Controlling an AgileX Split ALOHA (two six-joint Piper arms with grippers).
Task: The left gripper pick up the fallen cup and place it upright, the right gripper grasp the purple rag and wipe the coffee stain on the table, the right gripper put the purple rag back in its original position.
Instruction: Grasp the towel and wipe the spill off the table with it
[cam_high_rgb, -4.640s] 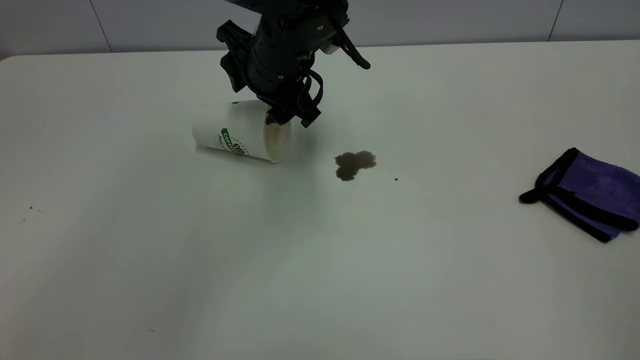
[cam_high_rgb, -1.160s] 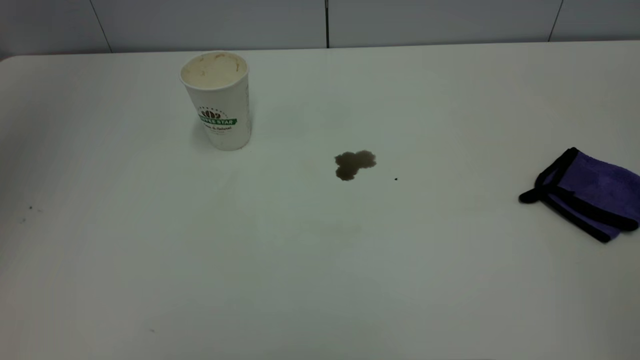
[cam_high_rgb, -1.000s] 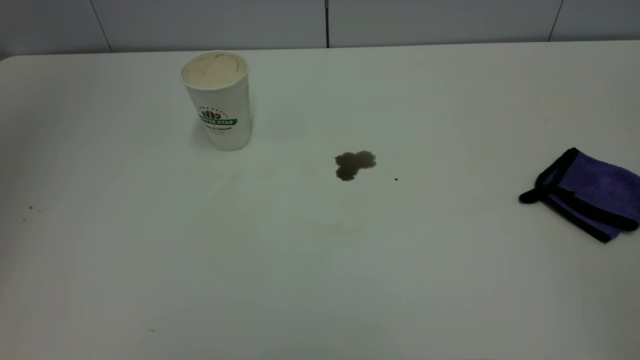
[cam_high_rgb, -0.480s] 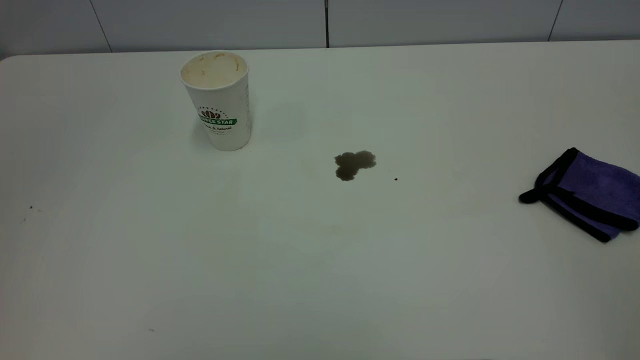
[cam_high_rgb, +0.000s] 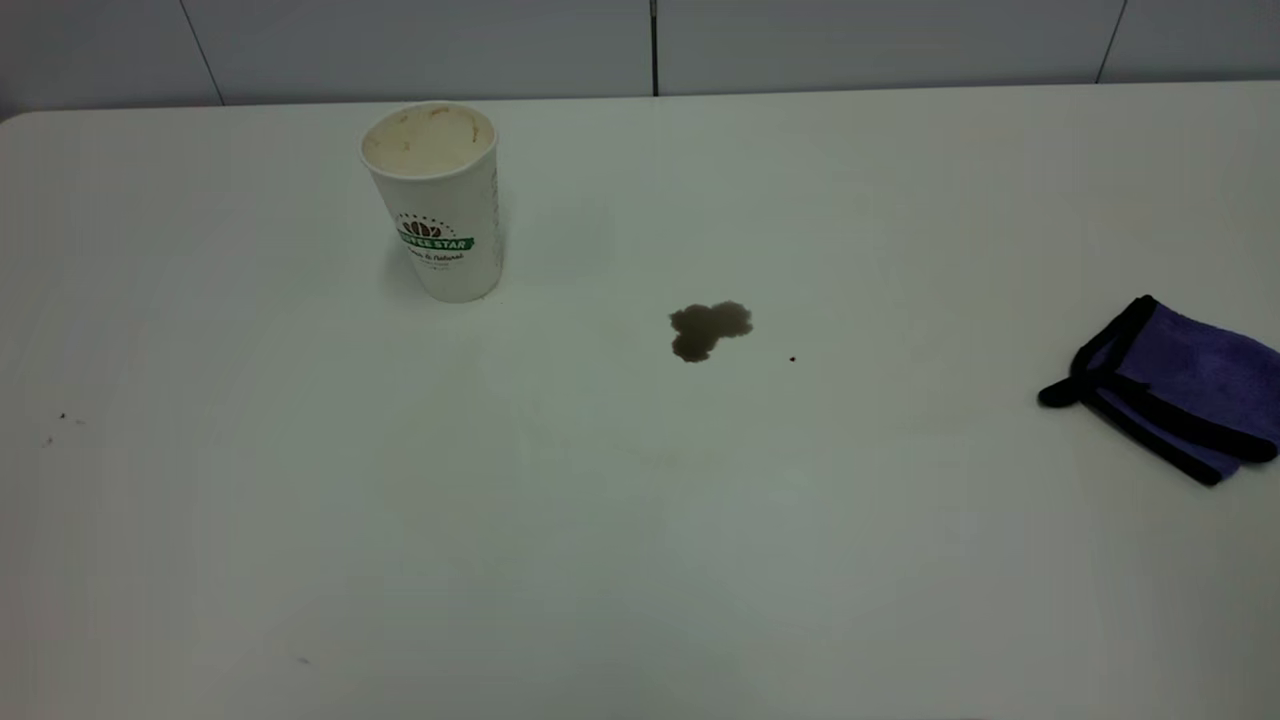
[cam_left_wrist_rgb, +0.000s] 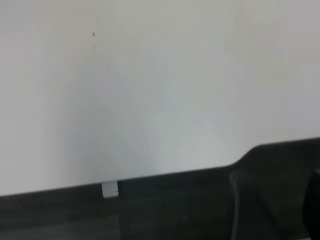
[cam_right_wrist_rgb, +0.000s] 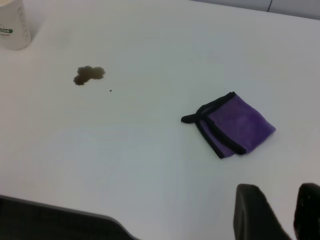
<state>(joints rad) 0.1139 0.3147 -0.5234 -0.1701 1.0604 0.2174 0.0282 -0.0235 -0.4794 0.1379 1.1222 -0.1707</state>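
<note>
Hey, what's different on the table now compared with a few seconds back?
The cup went from lying on its side, with a black arm's gripper at its mouth, to standing upright farther back and free; that arm has left the exterior view. The coffee stain and purple rag stayed put.

The table (cam_high_rgb: 640, 560) bears the cup (cam_high_rgb: 437, 205); the coffee stain (cam_high_rgb: 708, 329); the purple rag (cam_high_rgb: 1170, 388).

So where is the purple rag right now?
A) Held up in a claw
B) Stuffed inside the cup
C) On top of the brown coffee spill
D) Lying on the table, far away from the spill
D: the purple rag lies flat on the table, well apart from the coffee stain, and nothing holds it.
</note>
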